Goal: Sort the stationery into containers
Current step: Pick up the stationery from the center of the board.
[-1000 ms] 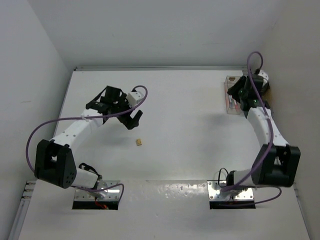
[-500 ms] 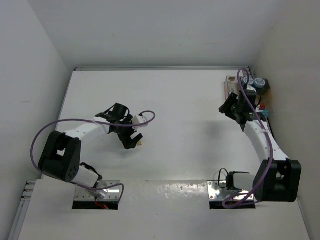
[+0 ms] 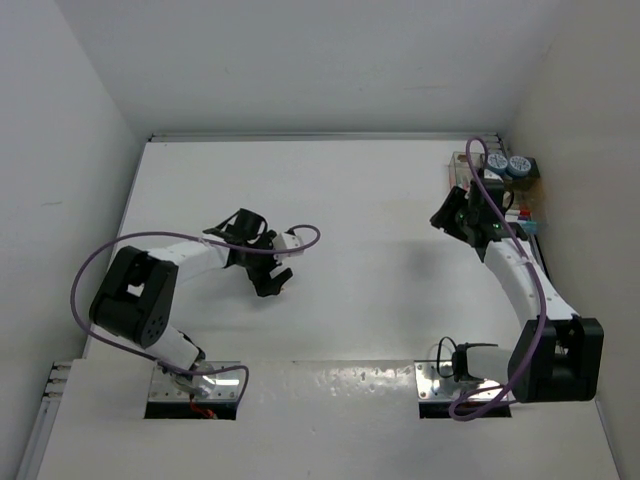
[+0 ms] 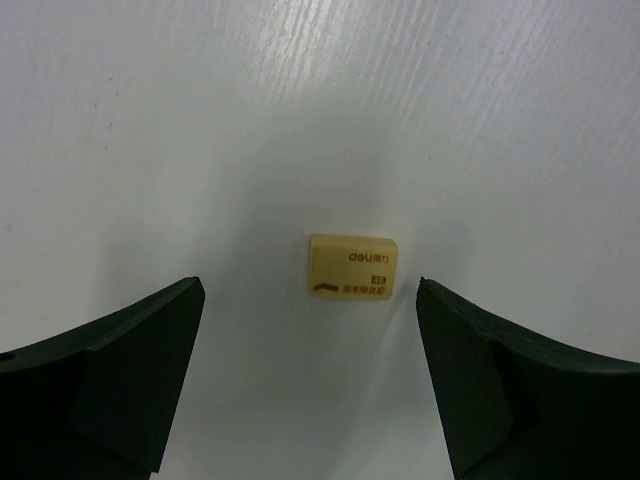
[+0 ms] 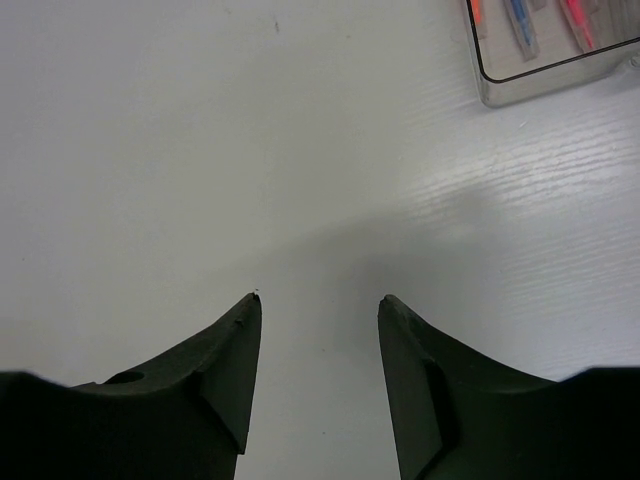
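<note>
Jaws of the left arm point(image 3: 190, 255) stand spread wide, one dark finger point(image 4: 110, 380) at each lower corner of the left wrist view. A tan eraser point(image 4: 352, 267) lies flat on the white worktop point(image 3: 360, 200) between them, much nearer the right-hand finger. It touches neither finger, and its printed face is turned up. In the top view this arm reaches out low over the middle-left of the worktop, and its wrist covers the eraser there.

Jaws of the right arm point(image 3: 520, 280) are parted to a moderate gap. They hold nothing; bare worktop shows between the two fingers point(image 5: 215, 370). The right wrist view catches a corner of the clear plastic box point(image 5: 560, 85) at its upper right, well apart from the fingertips. Ends of several pens point(image 5: 520, 25) lie inside it, orange, blue and pink among them.

In the top view the clear plastic box point(image 3: 457, 180) sits near the far right corner of the worktop, partly hidden behind the right wrist. Two round blue-grey rolls point(image 3: 497, 159) stand side by side just to its right, close to the right wall. Whether they rest in a container cannot be told.
</note>
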Controlling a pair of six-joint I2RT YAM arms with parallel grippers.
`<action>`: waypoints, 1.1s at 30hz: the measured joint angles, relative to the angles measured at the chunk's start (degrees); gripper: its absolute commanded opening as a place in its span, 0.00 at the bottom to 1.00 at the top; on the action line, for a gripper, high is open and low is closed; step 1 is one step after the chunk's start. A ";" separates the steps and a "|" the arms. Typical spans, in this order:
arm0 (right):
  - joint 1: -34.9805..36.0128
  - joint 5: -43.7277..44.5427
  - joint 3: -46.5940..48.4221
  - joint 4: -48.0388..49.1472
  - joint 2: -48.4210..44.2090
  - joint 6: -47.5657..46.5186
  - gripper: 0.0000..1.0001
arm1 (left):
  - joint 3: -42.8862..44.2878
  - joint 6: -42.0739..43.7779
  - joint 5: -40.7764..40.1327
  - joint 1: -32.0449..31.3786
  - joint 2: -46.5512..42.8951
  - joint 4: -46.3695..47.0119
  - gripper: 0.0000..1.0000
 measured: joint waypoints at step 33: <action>8.13 -19.26 3.02 -5.11 1.73 8.96 0.55 | -2.67 0.04 -0.59 -4.33 -10.05 3.37 0.40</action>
